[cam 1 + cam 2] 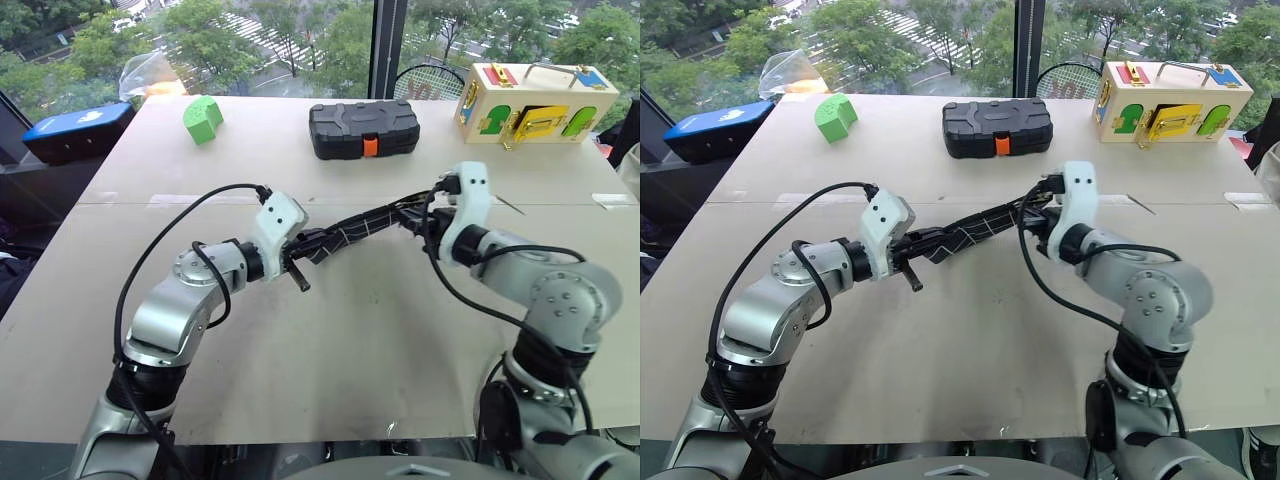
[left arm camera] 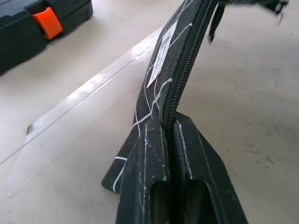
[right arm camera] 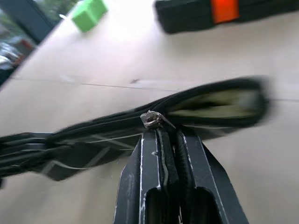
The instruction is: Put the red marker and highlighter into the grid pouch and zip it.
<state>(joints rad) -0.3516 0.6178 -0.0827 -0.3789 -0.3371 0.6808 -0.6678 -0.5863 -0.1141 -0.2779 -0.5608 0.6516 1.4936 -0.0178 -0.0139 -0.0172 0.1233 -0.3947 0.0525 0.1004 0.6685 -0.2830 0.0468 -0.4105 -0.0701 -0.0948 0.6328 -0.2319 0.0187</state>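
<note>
Right gripper (image 3: 161, 135) clenched on zipper pull (image 3: 152, 119); left gripper (image 2: 170, 130) grips pouch (image 1: 350, 232) at 9 o'clock end. Zip partly drawn, 3 o'clock end gapes.

No text can be read — the white label (image 2: 161, 56) on the pouch (image 2: 154, 93) is seen edge-on, its print illegible.
</note>
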